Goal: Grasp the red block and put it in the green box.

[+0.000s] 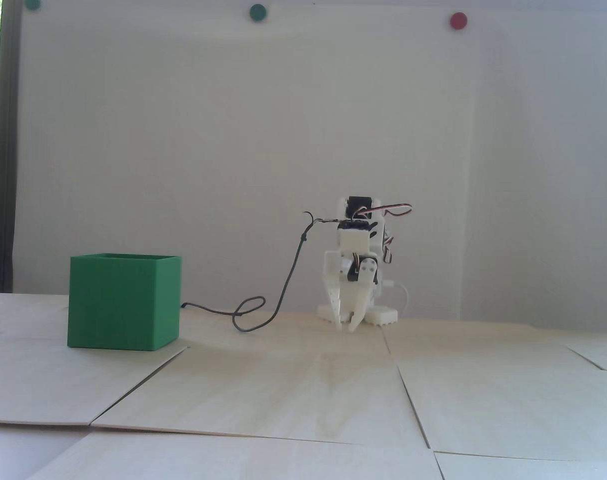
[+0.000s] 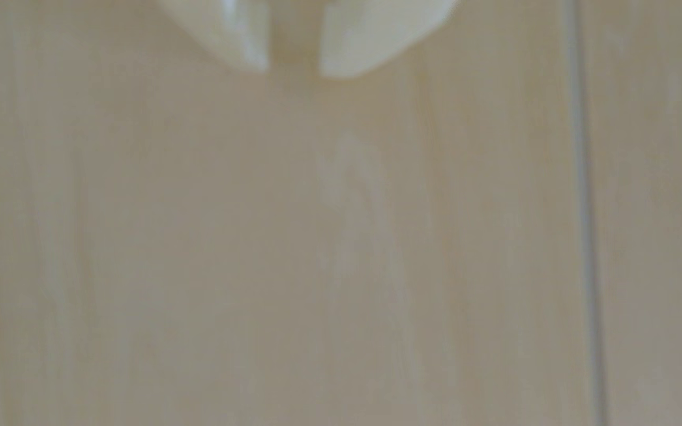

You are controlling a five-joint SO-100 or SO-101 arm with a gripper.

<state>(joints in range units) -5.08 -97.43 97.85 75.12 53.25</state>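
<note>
The green box (image 1: pixel 123 305) stands on the pale wooden table at the left of the fixed view, its open top facing up. The red block shows in neither view. My white arm sits folded low at the middle back, well to the right of the box. My gripper (image 1: pixel 347 327) points down with its tips just above the table. In the blurred wrist view the gripper (image 2: pixel 293 71) enters from the top edge. Its two white fingers (image 2: pixel 364 41) stand a narrow gap apart, with only bare wood between them.
A black cable (image 1: pixel 283 285) loops over the table from the arm toward the box. The table is made of light panels with seams (image 2: pixel 585 205) between them. A white wall stands close behind, with a red disc (image 1: pixel 458 20) and a green disc (image 1: pixel 257 12) high up.
</note>
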